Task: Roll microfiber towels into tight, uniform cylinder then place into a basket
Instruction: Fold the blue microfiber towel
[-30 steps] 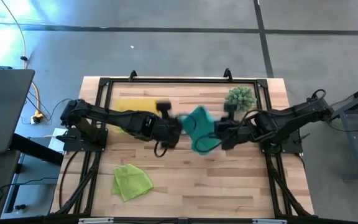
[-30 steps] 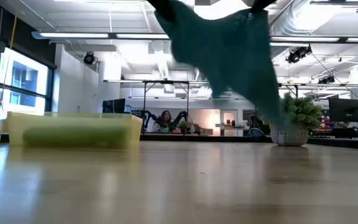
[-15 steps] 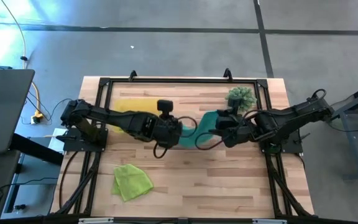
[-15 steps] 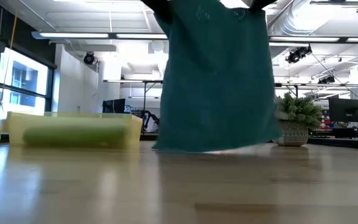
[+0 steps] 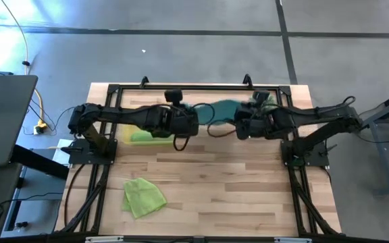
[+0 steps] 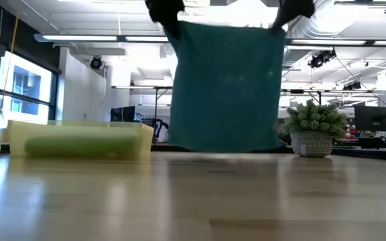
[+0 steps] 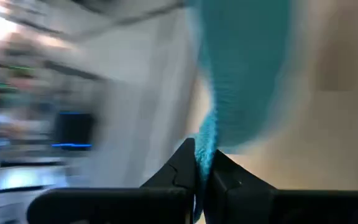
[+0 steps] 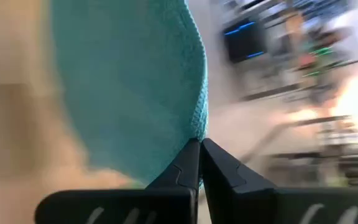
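The teal towel (image 6: 228,87) hangs spread flat between my two grippers above the table's far middle; it also shows in the high view (image 5: 218,110). My left gripper (image 5: 189,116) is shut on its left top corner, my right gripper (image 5: 238,121) on its right top corner. The yellow basket (image 6: 76,139) stands at the far left with a rolled lime green towel (image 6: 79,146) inside. A second lime green towel (image 5: 144,196) lies crumpled near the table's near left. My left gripper pinches the towel's top corner (image 7: 205,144) between its two fingers, at the edge. The towel hangs below, spread flat, its lower edge (image 6: 226,148) at or just above the table. My right gripper pinches the other top corner (image 8: 196,132) between its two fingers. The towel's top edge (image 6: 226,25) runs straight between the two grippers.
A spiky green plant in a pot (image 6: 312,130) stands at the table's far right, close behind the towel's right side. The black frame rail (image 5: 194,86) runs along the far edge. Bare wood (image 5: 235,189) lies in the near middle.
Both grippers have carried the teal towel toward the table's far edge and moved apart from each other. The towel, bunched and slanting a second ago, now hangs spread flat with a straight top edge.
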You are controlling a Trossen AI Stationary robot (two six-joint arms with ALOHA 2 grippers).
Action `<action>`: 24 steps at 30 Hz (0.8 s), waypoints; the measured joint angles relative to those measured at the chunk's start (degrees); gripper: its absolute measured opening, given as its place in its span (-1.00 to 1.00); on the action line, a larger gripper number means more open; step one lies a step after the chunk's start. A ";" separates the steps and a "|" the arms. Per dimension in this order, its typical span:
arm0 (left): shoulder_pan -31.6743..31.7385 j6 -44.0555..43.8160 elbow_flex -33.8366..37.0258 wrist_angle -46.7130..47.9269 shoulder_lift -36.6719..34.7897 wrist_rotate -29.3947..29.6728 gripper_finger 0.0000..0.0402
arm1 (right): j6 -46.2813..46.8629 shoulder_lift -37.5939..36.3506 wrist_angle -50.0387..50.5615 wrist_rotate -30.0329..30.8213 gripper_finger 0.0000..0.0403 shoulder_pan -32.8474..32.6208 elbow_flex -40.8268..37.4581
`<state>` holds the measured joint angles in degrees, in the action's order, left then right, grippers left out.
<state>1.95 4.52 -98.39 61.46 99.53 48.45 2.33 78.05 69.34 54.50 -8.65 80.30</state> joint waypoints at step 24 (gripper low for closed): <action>-15.97 -20.18 16.74 -16.23 5.77 -54.26 -1.00 | 18.27 0.01 -42.07 -46.53 -1.00 -20.28 -32.46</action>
<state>-14.02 -15.66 -81.65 45.23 105.30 -5.81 20.60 78.06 27.28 7.96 -28.93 47.83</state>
